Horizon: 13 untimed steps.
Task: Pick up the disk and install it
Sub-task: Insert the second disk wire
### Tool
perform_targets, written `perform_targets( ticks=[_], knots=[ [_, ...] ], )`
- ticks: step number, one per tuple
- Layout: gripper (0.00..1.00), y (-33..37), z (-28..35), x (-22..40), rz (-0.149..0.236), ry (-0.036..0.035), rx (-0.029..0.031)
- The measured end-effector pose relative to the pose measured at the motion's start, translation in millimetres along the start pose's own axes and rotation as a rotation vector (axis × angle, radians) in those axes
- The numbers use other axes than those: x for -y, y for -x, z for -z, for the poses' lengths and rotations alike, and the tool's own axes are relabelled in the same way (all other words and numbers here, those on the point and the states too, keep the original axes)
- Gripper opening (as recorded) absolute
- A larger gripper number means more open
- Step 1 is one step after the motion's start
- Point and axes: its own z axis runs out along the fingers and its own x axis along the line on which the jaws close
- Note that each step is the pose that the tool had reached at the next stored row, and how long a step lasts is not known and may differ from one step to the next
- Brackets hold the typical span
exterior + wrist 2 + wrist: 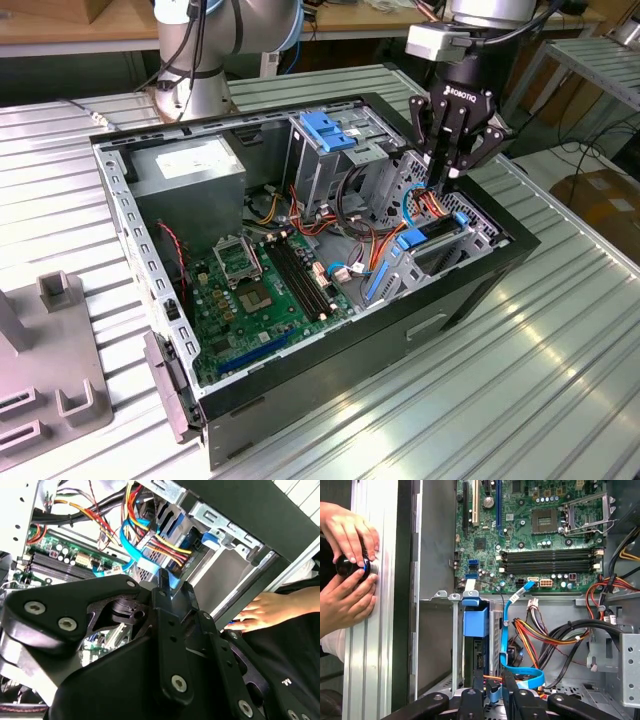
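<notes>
The open black computer case (470, 300) lies on its side on the ribbed metal table (560, 380), exposing the green motherboard (265, 290). The black gripper (452, 172) hangs over the drive bay, fingers nearly together, apparently empty. There the grey, blue-railed disk (475, 625) seems already seated; the first wrist view adds a person's hands (345, 580) holding a small black object.

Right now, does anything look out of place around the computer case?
Yes. In the first wrist view, a person's hands grip a small black knob-like object on the table, at its edge, some way from the open case and the gripper, which is unusual during robot work.
</notes>
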Motion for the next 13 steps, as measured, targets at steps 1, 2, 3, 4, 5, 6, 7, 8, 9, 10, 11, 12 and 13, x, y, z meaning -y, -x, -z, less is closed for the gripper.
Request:
perform_targets(
  ticks=[1, 2, 3, 4, 5, 6, 7, 8, 9, 10, 11, 12, 13],
  knots=[
    [0.29, 0.0, 0.0, 0.0, 0.001, 0.0047, -0.0001],
    [0.29, 0.1, -0.2, 0.1, 0.001, 0.0048, -0.0001],
    [0.29, 0.4, -0.3, 0.2, 0.001, 0.0048, 0.0],
    [0.29, 1.5, 0.0, 0.3, 0.001, 0.0048, -0.0001],
    [0.29, 2.3, 0.4, 0.3, 0.001, 0.0048, -0.0003],
    [0.29, 3.3, 1.1, 0.2, 0.001, 0.0048, -0.0009],
    [0.29, 3.7, 1.9, 0.2, 0.001, 0.0049, -0.0021],
    [0.29, 3.3, 3.9, 0.1, 0.0, 0.0051, -0.0041],
    [0.29, 3.0, 5.1, 0.1, 0.0, 0.0052, -0.005],
    [0.29, 2.8, 6.0, 0.2, -0.001, 0.0054, -0.007],
    [0.29, 2.8, 6.1, 1.1, -0.002, 0.0058, -0.0109],
    [0.29, 2.9, 6.3, 2.1, -0.003, 0.0061, -0.0137],
    [0.29, 2.9, 6.5, 3.4, -0.004, 0.0063, -0.0163]
  ],
)
